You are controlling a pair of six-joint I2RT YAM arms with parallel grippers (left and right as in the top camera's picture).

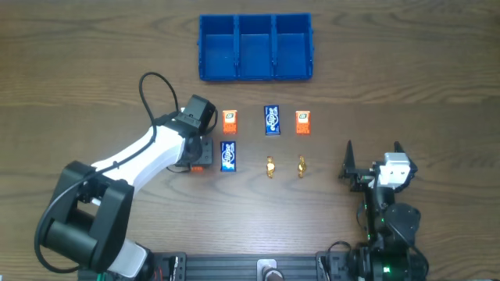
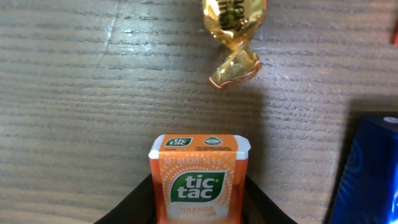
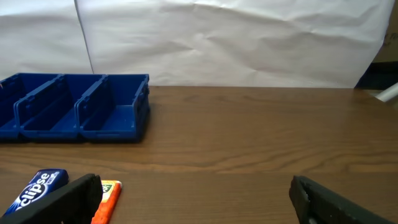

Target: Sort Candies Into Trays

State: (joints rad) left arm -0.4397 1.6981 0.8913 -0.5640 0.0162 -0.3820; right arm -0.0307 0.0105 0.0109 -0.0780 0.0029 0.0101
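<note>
Snugly, left gripper (image 2: 199,184) pinches 1 orange candy box (image 2: 199,167); right gripper (image 3: 196,188) gapes.

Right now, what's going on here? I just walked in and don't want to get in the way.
The left gripper is closed on an orange mint box. The right gripper sits open near its base, holding nothing. The blue tray has all three compartments empty. Other sweets, such as a gold-wrapped candy, lie on the wooden table.
</note>
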